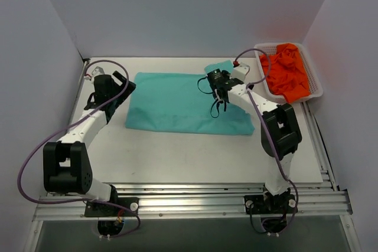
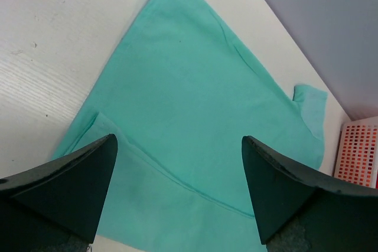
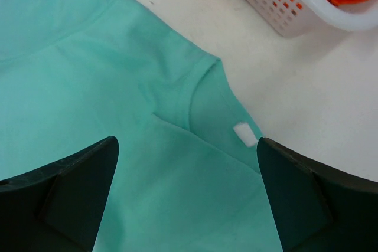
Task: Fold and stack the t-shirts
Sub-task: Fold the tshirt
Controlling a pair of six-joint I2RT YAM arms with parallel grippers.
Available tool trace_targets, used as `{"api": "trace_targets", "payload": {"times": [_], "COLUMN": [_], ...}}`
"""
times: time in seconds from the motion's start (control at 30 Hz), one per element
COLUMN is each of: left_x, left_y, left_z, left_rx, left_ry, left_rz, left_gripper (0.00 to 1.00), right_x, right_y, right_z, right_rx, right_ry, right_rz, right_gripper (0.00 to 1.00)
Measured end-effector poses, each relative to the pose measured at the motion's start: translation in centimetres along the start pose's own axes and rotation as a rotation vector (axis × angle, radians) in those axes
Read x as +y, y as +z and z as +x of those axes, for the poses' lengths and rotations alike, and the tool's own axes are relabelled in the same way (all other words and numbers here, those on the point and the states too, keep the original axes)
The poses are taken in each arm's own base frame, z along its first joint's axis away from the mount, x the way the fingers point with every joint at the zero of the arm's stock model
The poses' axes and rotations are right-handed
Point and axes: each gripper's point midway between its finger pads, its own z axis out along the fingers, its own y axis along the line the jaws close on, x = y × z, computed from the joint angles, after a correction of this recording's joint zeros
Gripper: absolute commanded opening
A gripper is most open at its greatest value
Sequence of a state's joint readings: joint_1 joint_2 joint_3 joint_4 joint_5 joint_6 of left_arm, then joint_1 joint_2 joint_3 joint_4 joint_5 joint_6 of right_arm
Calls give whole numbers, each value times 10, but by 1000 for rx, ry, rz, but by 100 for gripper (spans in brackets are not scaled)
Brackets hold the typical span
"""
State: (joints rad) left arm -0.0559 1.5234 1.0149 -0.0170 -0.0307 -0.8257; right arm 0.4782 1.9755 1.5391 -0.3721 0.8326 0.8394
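Since both arms' jaws hung wide open and empty over the teal tee (image 1: pixel 183 104), spread flat along the surface's (image 1: pixel 177 157) far edge, a pinch could've caught just one layer and skewed the fold. The orange tees (image 1: pixel 287 72) sat in the far-right-corner basket (image 1: pixel 315 91). The white neck label (image 3: pixel 244 134) looked blank, I think.

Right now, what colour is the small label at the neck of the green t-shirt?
White. The label shows best in the right wrist view.
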Motion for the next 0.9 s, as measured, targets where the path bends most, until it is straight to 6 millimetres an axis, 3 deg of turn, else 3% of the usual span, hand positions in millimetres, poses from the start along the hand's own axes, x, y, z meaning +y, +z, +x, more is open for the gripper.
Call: {"api": "trace_targets", "payload": {"times": [0.13, 0.3, 0.4, 0.63, 0.9], "left_x": [9, 52, 71, 71, 79], "left_y": [-16, -23, -36, -53, -51], "left_z": [4, 46, 71, 80, 95], "left_rx": [-20, 49, 84, 78, 100], "left_ry": [-2, -33, -44, -64, -57], "left_rz": [2, -82, -126, -119, -146], "left_gripper": [98, 99, 99, 100, 100], "right_x": [-31, -64, -76, -90, -112], "right_y": [-10, -26, -43, -72, -67], "right_z": [26, 59, 68, 77, 107], "right_rx": [39, 77, 79, 76, 120], "right_ry": [-12, -13, 0, 56, 47], "right_rz": [-9, -34, -71, -144, -119], "right_gripper": [98, 97, 97, 98, 98]}}
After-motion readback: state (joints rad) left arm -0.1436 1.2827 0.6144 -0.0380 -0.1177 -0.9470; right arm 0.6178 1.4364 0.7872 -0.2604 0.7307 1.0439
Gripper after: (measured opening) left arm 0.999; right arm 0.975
